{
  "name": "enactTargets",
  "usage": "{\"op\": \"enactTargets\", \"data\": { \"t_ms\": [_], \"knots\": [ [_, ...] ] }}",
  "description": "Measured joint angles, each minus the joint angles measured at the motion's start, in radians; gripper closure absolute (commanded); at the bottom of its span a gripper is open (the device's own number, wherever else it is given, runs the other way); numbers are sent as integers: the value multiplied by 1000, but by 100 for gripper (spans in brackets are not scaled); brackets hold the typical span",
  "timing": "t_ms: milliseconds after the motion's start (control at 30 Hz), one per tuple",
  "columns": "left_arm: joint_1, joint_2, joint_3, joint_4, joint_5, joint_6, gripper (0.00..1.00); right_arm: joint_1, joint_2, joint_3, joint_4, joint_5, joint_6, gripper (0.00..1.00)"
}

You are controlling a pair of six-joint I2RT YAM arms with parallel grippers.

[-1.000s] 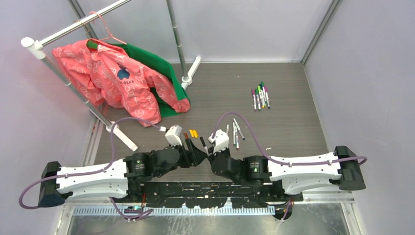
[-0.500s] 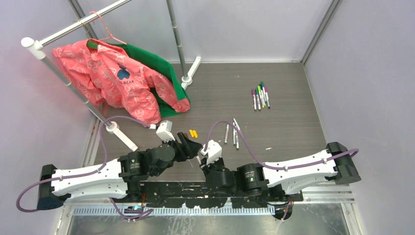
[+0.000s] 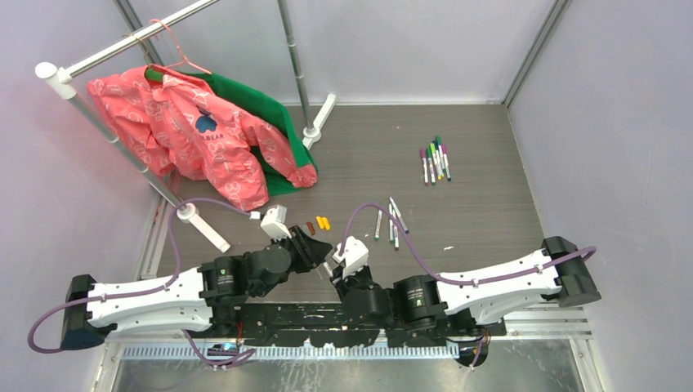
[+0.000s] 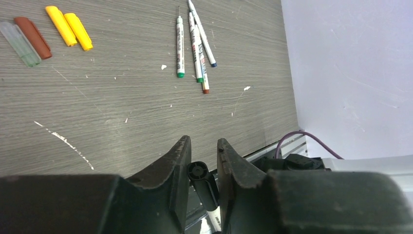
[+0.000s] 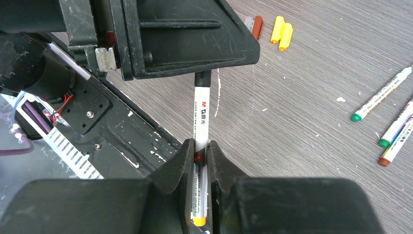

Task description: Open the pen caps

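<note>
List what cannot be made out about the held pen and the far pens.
- Right wrist: left tool covers most of the dark cap; whether it has left the pen in the right tool is hidden.
- Left wrist: bottom edge cuts off the pen below the cap.
- Top view: far pens too small to count.

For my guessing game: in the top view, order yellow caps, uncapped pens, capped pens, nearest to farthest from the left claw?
1. The yellow caps, just beyond the left claw.
2. The uncapped pens, to the right.
3. The capped pens, far back right.
</note>
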Motion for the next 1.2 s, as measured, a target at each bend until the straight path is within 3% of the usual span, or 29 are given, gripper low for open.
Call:
{"op": "enactTargets", "data": {
  "t_ms": [67, 100, 633, 967, 1200],
  "knots": [
    [-2, -7, -6, 9, 0, -8, 97, 0, 6, 0, 6, 0, 0, 99],
    [-4, -14, -7, 18, 2, -15, 100, 0, 15, 0, 12, 0, 0, 99],
    [-26, -93, -39, -5, -43, -29, 100, 1, 50, -2, 59, 5, 19, 99],
    [-40, -150, -15, -127, -84, -27, 100, 4, 40, -88, 194, -7, 107, 99],
    [-24, -192, 57, -178, -201, 3, 100, 35, 32, -181, 38, 13, 156, 99]
  ]
}}
